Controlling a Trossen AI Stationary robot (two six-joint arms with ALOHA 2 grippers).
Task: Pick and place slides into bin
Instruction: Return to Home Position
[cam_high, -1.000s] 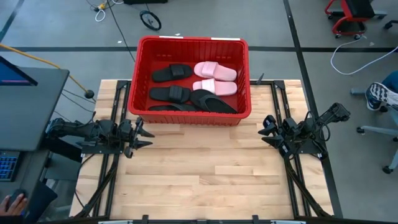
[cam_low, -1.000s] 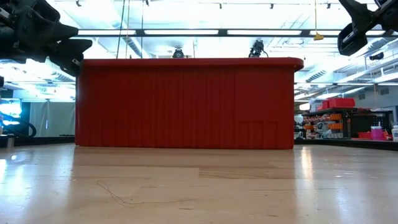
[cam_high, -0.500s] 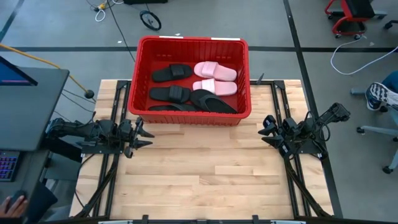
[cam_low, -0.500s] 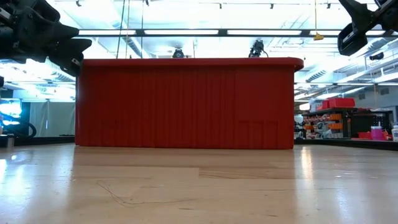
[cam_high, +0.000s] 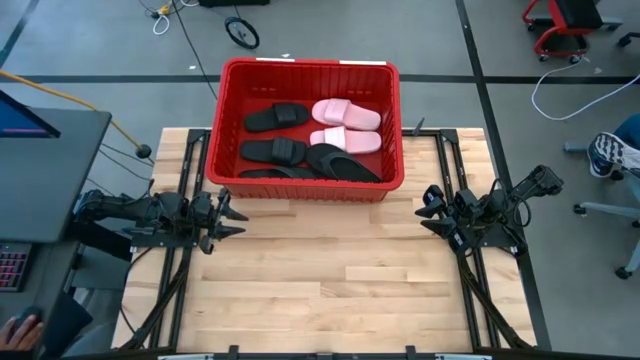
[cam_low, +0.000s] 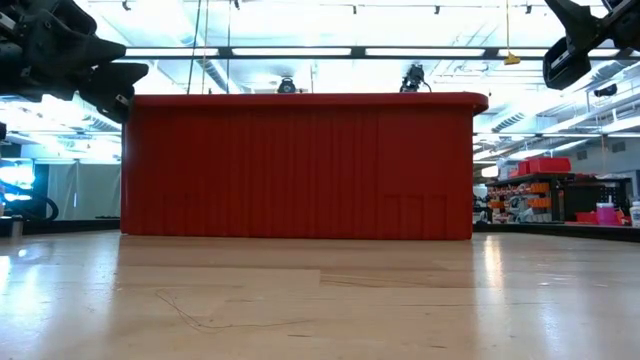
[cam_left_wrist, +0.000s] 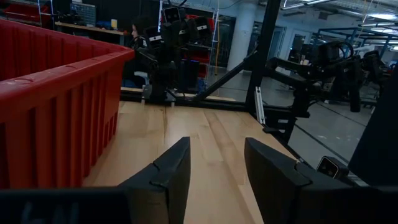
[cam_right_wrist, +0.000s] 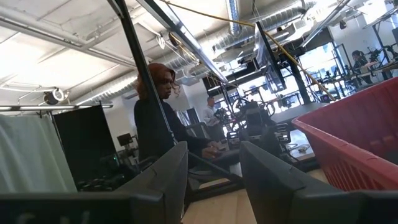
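The red bin (cam_high: 310, 72) stands at the table's far middle; it also shows in the low view (cam_low: 300, 165). Inside lie black slides (cam_high: 278, 118) (cam_high: 275, 151) (cam_high: 343, 163) and two pale pink slides (cam_high: 346, 113) (cam_high: 345, 140), resting flat on the bin's floor. My left gripper (cam_high: 235, 214) is open and empty above the table's left side, just near of the bin's near left corner (cam_left_wrist: 214, 168). My right gripper (cam_high: 426, 210) is open and empty at the table's right side (cam_right_wrist: 214, 171).
The wooden tabletop (cam_high: 330, 280) in front of the bin lies bare. Black rails (cam_high: 470, 290) run along both table sides. A person sits beyond the table in the right wrist view (cam_right_wrist: 158, 124); a hand (cam_high: 20, 328) shows at the high view's lower left.
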